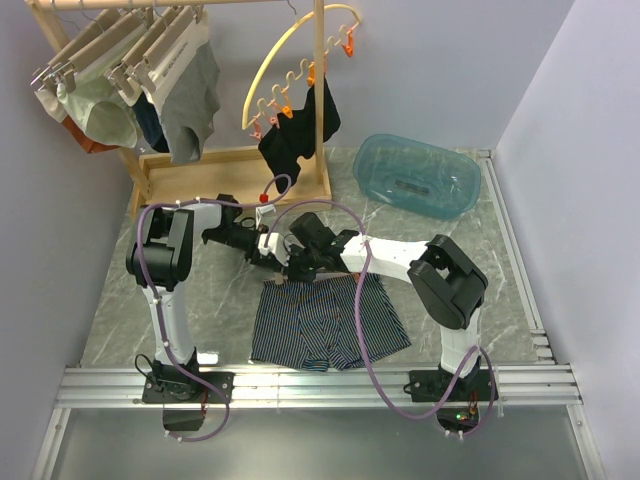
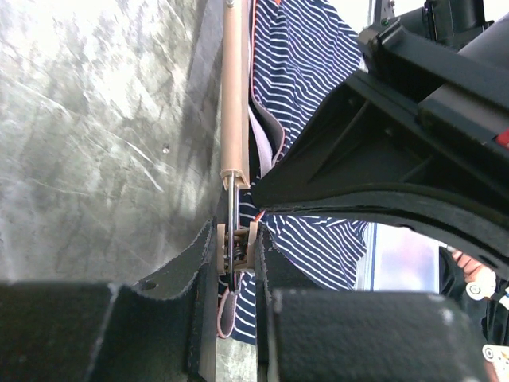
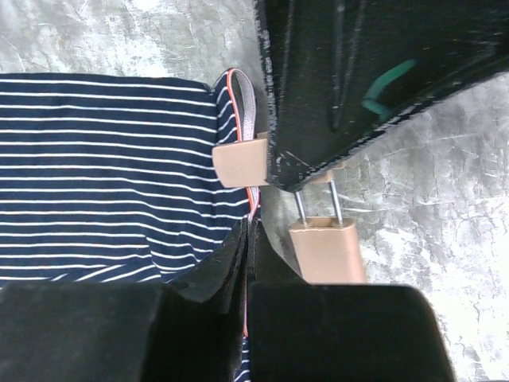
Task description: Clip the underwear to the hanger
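left pincer (image 2: 236, 256): clamped on hanger (image 2: 235, 95) clip (image 2: 225, 247) | right pincer (image 3: 249, 255): pinched tight on underwear (image 3: 103, 159) waistband

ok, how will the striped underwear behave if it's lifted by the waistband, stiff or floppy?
Probably floppy: the underwear lies flat on the table with its waistband curling, so it should drape from whatever point is held. Likely light, since the knit looks thin.
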